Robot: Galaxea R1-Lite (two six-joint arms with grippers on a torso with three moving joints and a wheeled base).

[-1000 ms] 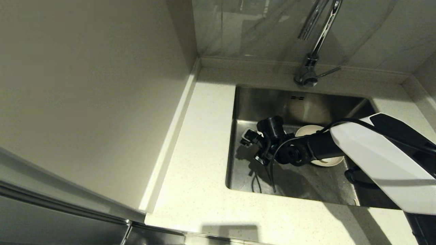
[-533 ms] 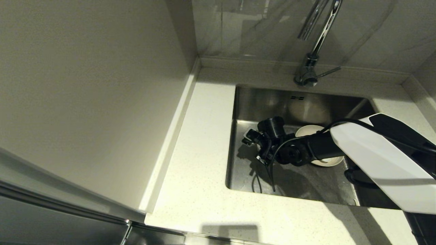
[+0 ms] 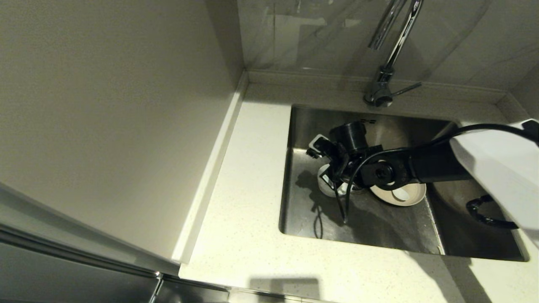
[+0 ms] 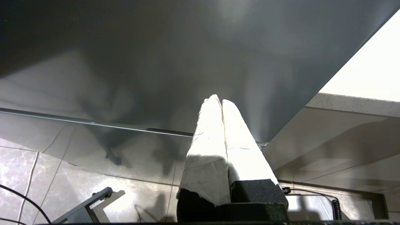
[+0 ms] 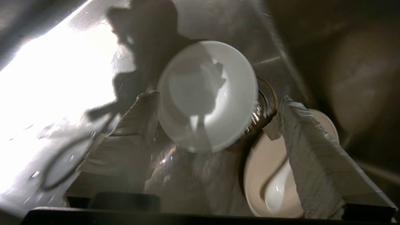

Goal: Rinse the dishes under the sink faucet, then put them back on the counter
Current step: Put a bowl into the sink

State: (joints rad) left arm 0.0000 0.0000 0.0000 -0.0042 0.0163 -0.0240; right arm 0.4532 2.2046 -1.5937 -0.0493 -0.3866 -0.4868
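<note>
One bowl sits between the spread fingers of the right claw, seemingly untouched, mid-frame in the sink.

The sink is sunk into the surface, toward the right, with the faucet at its far edge. Down in the sink, the bowl sits by the drain, left of the plate and just beside it. The spoon lies on the plate. The right gripper hangs over the bowl, one of its fingers on either side, apart from it. The left gripper is parked away below the surface's edge.
</note>
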